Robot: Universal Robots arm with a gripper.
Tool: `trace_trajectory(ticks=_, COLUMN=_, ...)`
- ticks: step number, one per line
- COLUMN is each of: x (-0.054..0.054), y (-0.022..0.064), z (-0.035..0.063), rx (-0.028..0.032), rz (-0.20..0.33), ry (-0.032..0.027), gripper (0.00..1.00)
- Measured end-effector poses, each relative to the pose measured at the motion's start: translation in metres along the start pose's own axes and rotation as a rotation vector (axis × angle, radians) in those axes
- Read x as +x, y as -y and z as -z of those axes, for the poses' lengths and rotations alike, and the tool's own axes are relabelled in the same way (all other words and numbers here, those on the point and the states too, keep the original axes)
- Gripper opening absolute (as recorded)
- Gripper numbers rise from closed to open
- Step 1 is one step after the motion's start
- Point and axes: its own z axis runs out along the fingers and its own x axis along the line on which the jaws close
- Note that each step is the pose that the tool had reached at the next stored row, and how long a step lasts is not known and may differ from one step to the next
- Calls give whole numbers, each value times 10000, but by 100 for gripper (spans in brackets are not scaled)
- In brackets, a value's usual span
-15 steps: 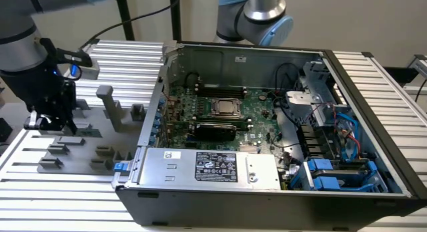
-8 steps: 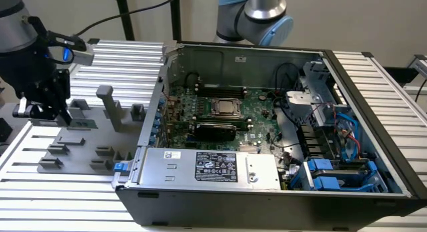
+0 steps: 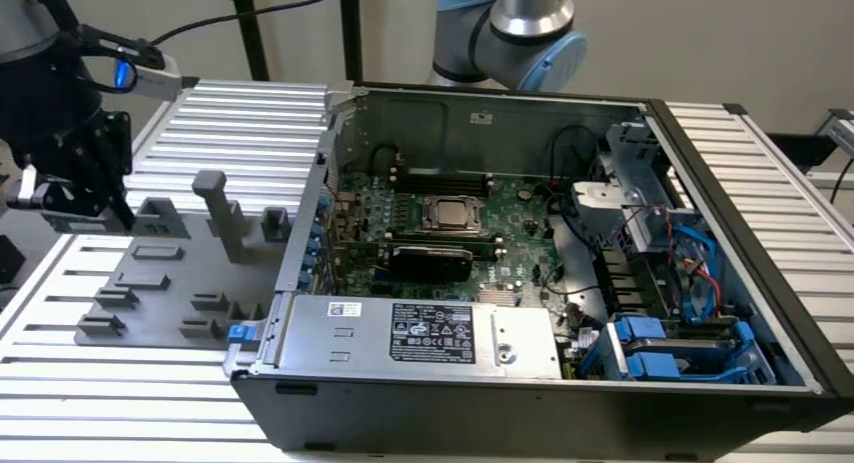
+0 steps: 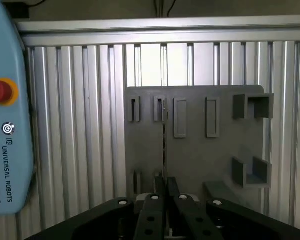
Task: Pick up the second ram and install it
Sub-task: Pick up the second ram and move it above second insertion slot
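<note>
The gripper (image 4: 162, 187) pinches what looks like the thin ram stick (image 4: 164, 150) flat between its fingers, near the grey slotted holder (image 4: 200, 165), likely so the stick stays straight

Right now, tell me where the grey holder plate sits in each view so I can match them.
Exterior view: the grey holder plate lies at the exterior view's left, beside the open computer case.
Wrist view: the plate sits mid-picture, beyond the gripper.
Shared landmark: the ribbed aluminium table under it.
</note>
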Motion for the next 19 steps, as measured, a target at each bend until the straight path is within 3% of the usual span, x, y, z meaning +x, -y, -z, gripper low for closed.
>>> trace_trajectory(ticks=19, x=-179, y=230, z=483, rx=36, rz=-1, ry=22, gripper=13)
